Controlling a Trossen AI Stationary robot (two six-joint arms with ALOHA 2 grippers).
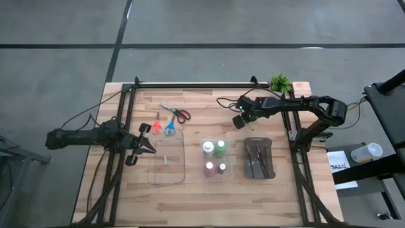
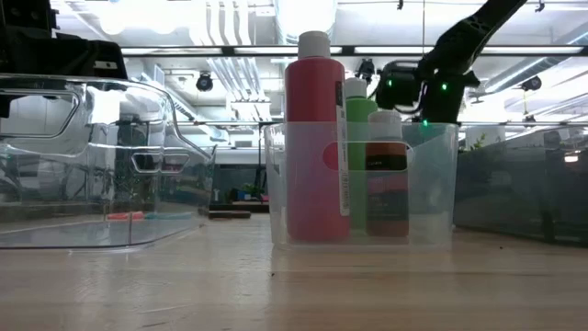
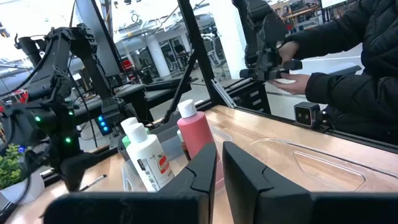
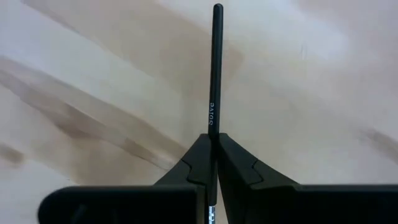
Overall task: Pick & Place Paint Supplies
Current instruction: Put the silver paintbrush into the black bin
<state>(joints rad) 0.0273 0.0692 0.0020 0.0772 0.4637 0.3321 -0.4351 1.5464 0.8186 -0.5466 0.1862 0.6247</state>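
My right gripper (image 1: pixel 242 120) is over the table's far middle, above the table top in the low view (image 2: pixel 409 87), and is shut on a thin dark paintbrush (image 4: pixel 216 68). More brushes lie in the dark grey tray (image 1: pixel 258 158). Several paint bottles (image 1: pixel 214 158) stand in a small clear bin; the red one (image 2: pixel 315 138) is nearest in the low view. Red scissors (image 1: pixel 178 114) lie on the table. Orange scissors (image 1: pixel 156 125) and blue scissors (image 1: pixel 169 127) lie at the far end of the clear tray (image 1: pixel 166 166). My left gripper (image 1: pixel 149 147) is shut and empty beside that tray's left side. My right gripper pinches the paintbrush's shaft (image 4: pixel 214 127) between its two fingertips. The brush lies across the fingertips and sticks out on both sides of them, its handle end (image 4: pixel 217 9) clear of the table. Towards the other end, its silver ferrule shows past the fingers.
A small green plant (image 1: pixel 280 82) stands at the far right corner. Black frame rails (image 1: pixel 190 84) run along the far and side edges. Beyond the table a person in a dark jacket (image 3: pixel 354 68) handles control arms. Bare wood lies along the near edge.
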